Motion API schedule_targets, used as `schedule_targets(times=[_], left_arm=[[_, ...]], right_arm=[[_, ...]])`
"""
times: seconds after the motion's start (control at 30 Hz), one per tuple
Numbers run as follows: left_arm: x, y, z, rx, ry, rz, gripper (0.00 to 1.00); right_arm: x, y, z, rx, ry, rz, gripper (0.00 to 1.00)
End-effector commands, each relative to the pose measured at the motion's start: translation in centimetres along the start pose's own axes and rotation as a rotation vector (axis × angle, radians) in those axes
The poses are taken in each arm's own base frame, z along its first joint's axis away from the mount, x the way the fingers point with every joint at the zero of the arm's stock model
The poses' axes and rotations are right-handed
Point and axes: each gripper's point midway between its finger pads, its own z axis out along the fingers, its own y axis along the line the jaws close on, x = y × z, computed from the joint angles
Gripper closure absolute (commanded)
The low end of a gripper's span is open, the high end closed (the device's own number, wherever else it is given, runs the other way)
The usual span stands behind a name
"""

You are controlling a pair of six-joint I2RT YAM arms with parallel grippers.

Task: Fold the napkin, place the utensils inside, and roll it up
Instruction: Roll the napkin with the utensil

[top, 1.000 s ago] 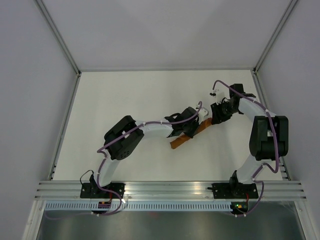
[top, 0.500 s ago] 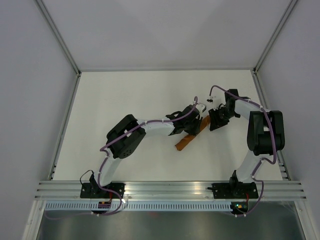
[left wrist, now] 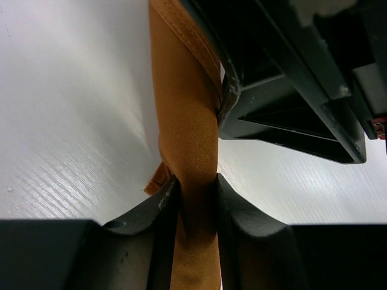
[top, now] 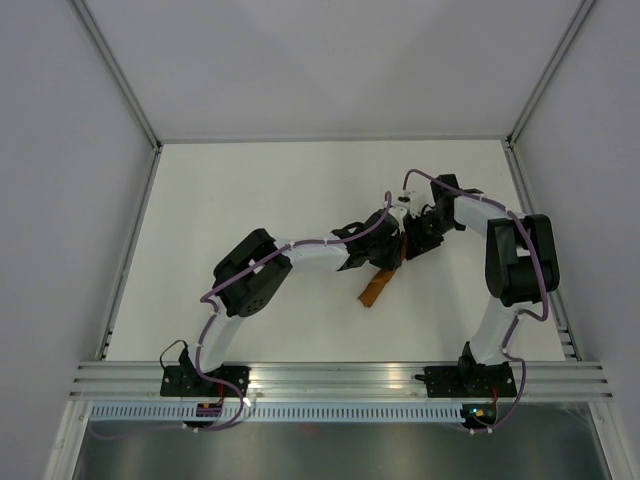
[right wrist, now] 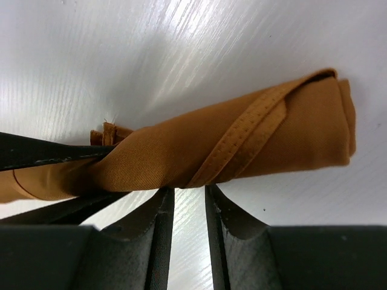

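I am pinching the rolled napkin [left wrist: 184, 121] in my left pincer [left wrist: 195, 181]; my right pincer [right wrist: 188, 192] is hanging narrow, empty, beside it.

The white table [top: 250, 190] bears a rolled rust-orange napkin [top: 377, 288], lying slantwise right of centre

The napkin [top: 374, 291] is seen as a skinny rust-orange roll, laid slantwise a bit right of the middle of the white surface [top: 250, 190]. Its lower end is left poking out free toward the near edge. The upper end is crowded by both tools, the left tool [top: 388, 250] and the right tool [top: 410, 240], almost bumped together. Grip can't really be judged from this angle.
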Motion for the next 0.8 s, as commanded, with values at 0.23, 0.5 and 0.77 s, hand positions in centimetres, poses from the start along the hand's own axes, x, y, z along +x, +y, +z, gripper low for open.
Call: schedule_targets(times=[0.23, 0.5, 0.77], left_arm=[[9.7, 3.4, 0.8, -0.114, 0.291, -0.072, 0.56], [9.1, 3.1, 1.0, -0.102, 0.268, -0.1, 0.55], [8.7, 3.2, 1.0, -0.092, 0.259, -0.114, 0.55]], right_arm=[[-1.8, -1.9, 0.9, 0.077, -0.008, 0.022, 0.67], [-2.9, -1.8, 1.5, 0.08, -0.001, 0.004, 0.67], [-3.8, -1.0, 2.1, 0.092, 0.005, -0.023, 0.67]])
